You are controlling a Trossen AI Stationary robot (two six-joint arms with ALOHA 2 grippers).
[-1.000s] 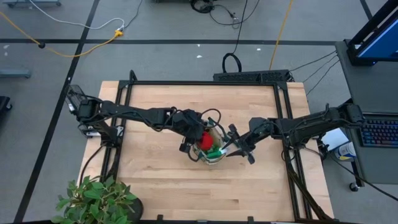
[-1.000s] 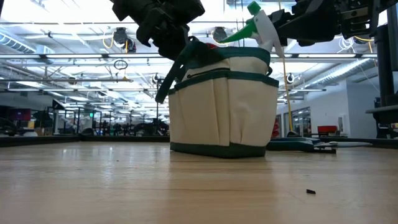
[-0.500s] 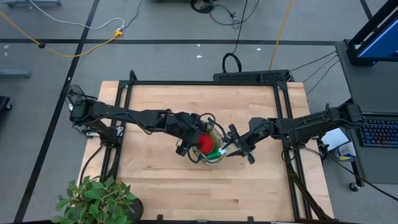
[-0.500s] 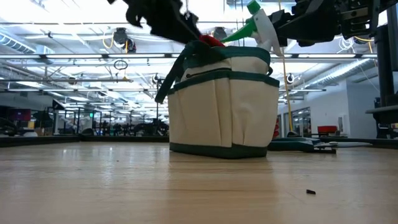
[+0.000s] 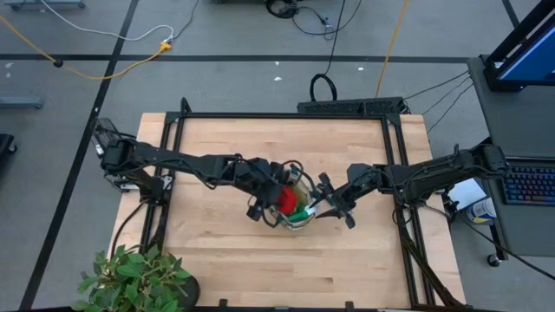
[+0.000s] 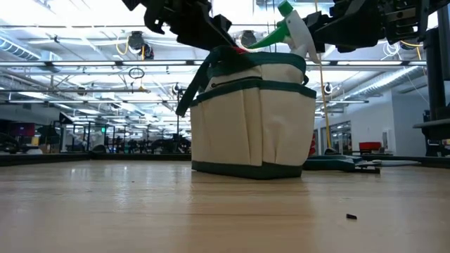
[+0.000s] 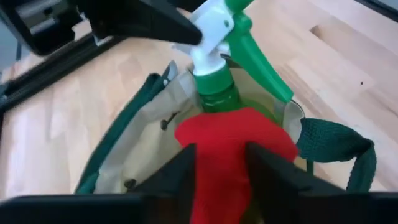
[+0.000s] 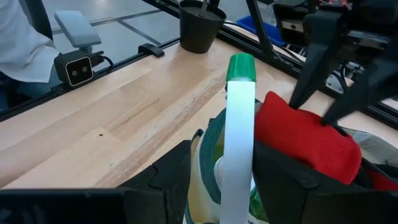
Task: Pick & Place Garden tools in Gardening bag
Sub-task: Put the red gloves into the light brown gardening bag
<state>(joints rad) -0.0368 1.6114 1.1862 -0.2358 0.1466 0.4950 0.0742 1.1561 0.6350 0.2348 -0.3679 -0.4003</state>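
The beige gardening bag (image 5: 293,220) with its dark green rim stands on its flat bottom at the table's middle; it also shows in the low view (image 6: 253,119). My left gripper (image 5: 270,196) is over the bag's mouth, shut on the red glove (image 7: 233,134). My right gripper (image 5: 317,208) comes from the right and is part open around the head of the green spray bottle (image 6: 290,28), which sticks up out of the bag with its white nozzle above the rim. No other tools show. My left gripper pinches a fold of the red glove (image 7: 221,171) between its two fingers, slanting down from the table's left. The glove's far part rests in the bag's mouth against the bottle's neck. My right gripper has the bottle's white nozzle head (image 8: 239,146) between its two fingers, coming about level from the table's right. The bottle stands tilted, its body inside the bag.
A leafy potted plant (image 5: 134,277) stands at the table's near left corner; its black pot shows in the right wrist view (image 8: 200,25). The bag's green loop handle (image 7: 336,146) hangs outside the rim. A person's white sleeve (image 8: 18,43) is beyond the table.
My left gripper has risen a little and tipped over the bag's left rim with the red glove, which still sits in the bag's mouth. My right gripper and the spray bottle have kept still.
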